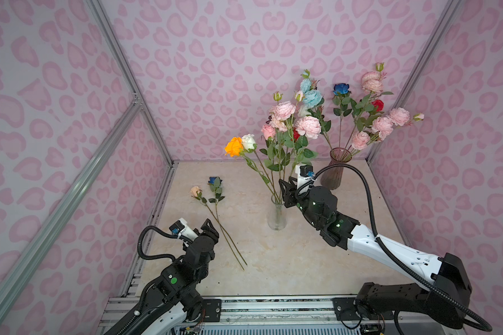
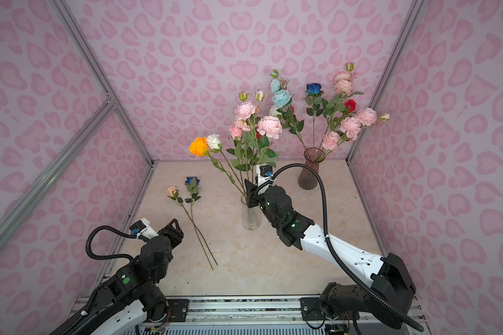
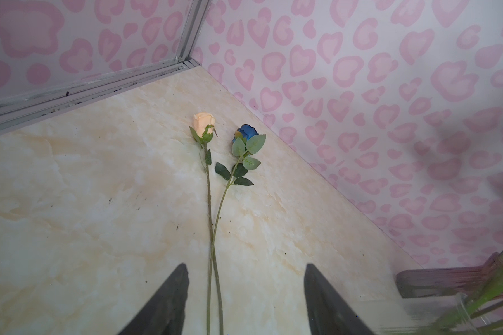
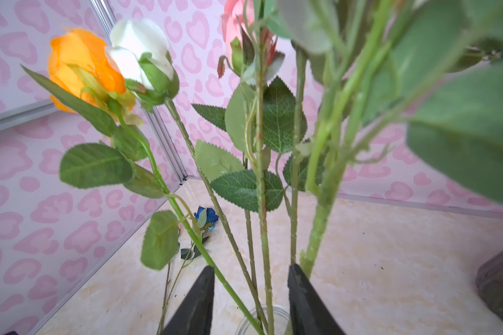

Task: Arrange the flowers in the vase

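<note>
Left fingers point(image 3: 163, 304) near two flat-lying roses point(image 3: 209, 203), heads toward back wall point(image 1: 215, 72).

Clear glass vase point(image 1: 277, 217); tabletop point(image 1: 302, 261) perhaps smooth marble.

table point(image 1: 302, 261) | lying — peach rose point(image 1: 196, 191), blue rose point(image 1: 214, 181) | upright — clear vase point(image 1: 277, 217), purple vase point(image 1: 333, 174)

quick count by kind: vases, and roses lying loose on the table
vases: 2, the clear vase and the purple vase
roses lying loose: 2, the peach rose and the dark blue rose
total: 4
</note>
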